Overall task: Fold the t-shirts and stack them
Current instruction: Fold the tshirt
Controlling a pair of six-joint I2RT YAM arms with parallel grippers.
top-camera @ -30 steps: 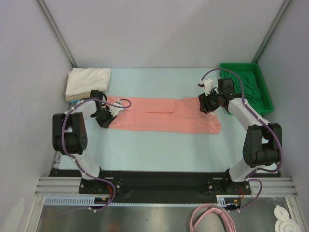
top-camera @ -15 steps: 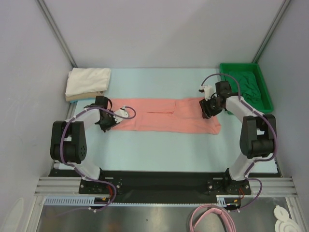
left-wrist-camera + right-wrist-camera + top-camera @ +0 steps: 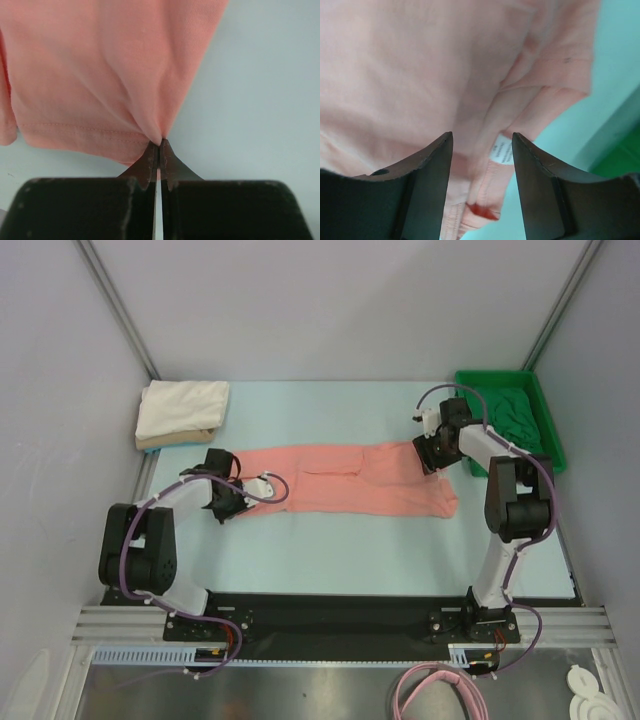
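Note:
A salmon-pink t-shirt [image 3: 345, 478] lies folded into a long band across the table. My left gripper [image 3: 236, 498] is shut on its left hem corner [image 3: 159, 140], pinching the cloth [image 3: 100, 75]. My right gripper [image 3: 432, 455] is open above the shirt's right end, its fingers [image 3: 427, 170] on either side of the neck area with the small white label [image 3: 503, 150]. A white t-shirt [image 3: 183, 407] lies folded on a tan one [image 3: 170, 440] at the back left. A dark green t-shirt [image 3: 518, 420] lies in the tray.
A bright green plastic tray [image 3: 548, 425] stands at the back right, close behind my right arm. Grey walls enclose the table on three sides. The pale blue tabletop [image 3: 340, 540] lies between the shirt and the arm bases.
My left gripper has pulled the shirt's left end to the right and nearer, shortening the band. My right gripper has come down over the shirt's right end.

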